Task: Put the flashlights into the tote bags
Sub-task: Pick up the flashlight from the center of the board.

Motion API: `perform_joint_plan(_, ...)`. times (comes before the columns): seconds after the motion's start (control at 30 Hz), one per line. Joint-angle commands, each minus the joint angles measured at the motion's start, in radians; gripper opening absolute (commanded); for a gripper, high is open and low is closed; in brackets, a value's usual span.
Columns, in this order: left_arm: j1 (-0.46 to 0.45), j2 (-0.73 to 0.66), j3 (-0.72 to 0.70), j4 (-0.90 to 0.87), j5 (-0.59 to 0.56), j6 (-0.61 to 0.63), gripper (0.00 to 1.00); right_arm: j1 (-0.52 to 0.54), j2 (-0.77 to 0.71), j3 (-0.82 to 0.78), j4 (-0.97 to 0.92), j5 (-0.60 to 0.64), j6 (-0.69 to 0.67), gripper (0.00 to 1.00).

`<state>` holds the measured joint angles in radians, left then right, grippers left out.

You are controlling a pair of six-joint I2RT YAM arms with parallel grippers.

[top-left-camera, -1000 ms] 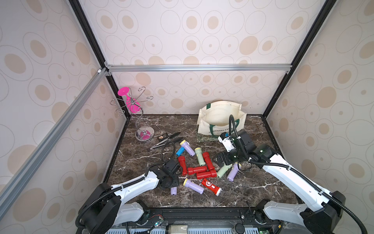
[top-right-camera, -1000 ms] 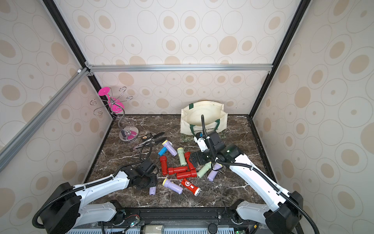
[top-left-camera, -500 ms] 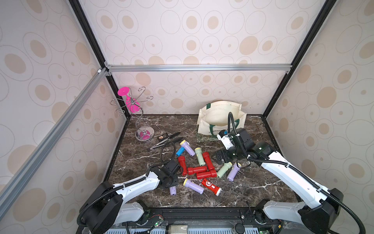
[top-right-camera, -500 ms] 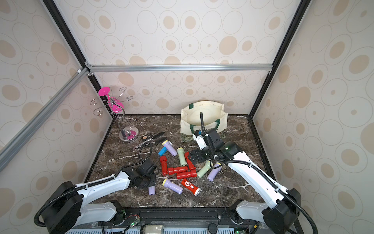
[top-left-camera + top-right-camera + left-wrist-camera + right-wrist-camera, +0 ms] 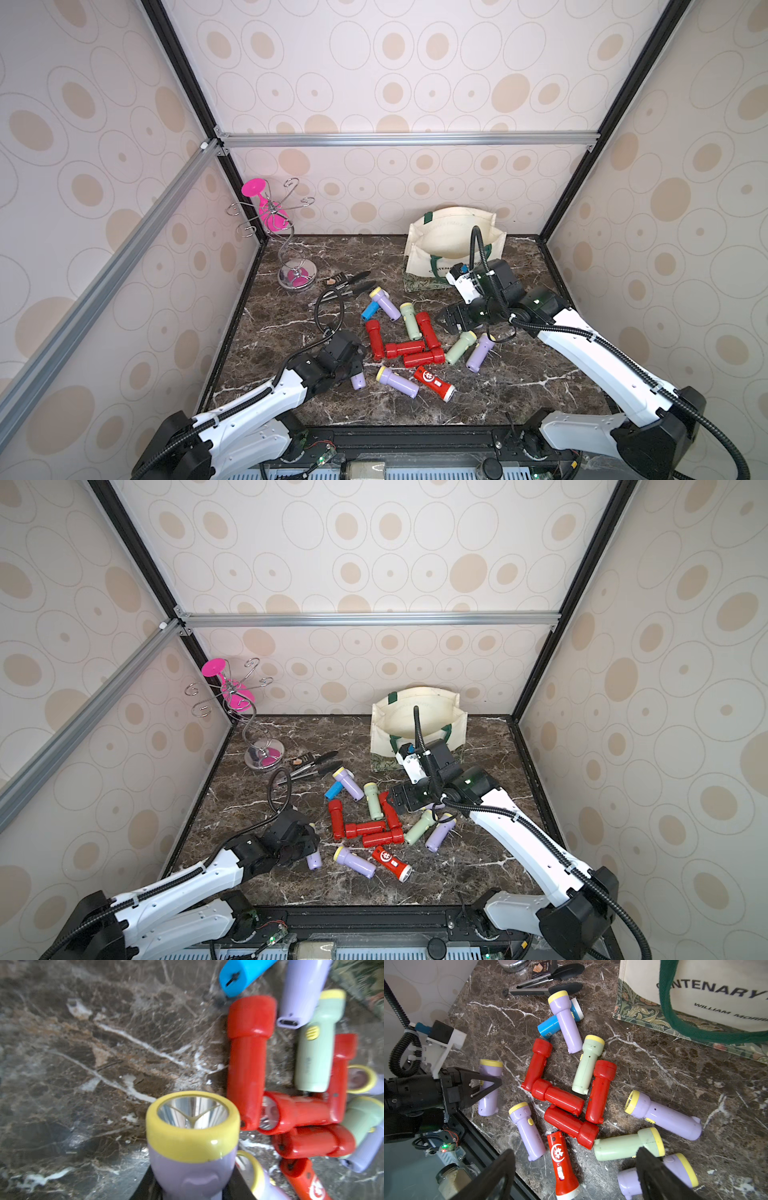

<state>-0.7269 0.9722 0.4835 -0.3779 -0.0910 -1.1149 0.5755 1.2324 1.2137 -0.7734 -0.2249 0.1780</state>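
— Where is the lilac flashlight (image 5: 192,1147) now?
— At the near left edge of the pile, low at the table (image 5: 286,328). The left hand (image 5: 348,370) is closed on its body, and the yellow head points forward out of the hand.
— And the tote bag (image 5: 453,245)?
— Far right, near the back wall, mouth open upward, well apart from this hand. The other flashlights (image 5: 409,348) lie between, so the carry should pass above them.
— The right hand (image 5: 451,321)?
— Nearer to the bag, jaws wide, holding nothing, over a pale green flashlight (image 5: 460,348). Perhaps it blocks the path; its height is hard to judge.
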Motion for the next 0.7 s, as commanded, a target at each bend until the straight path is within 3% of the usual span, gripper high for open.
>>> perform_joint_plan(0.0,-0.009,-0.020,0.097,0.091,-0.048,0.025,0.18,-0.029,-0.026,0.020,0.023,-0.132,0.044,0.92)
perform_joint_plan(0.33,-0.010,0.075,0.291,0.318,0.017,0.071,0.12,-0.111,0.024,-0.009,0.237,-0.545,0.143,0.87)
perform_joint_plan(0.67,-0.019,0.218,0.422,0.457,0.089,-0.040,0.11,-0.107,0.116,-0.005,0.267,-0.673,0.127,0.85)
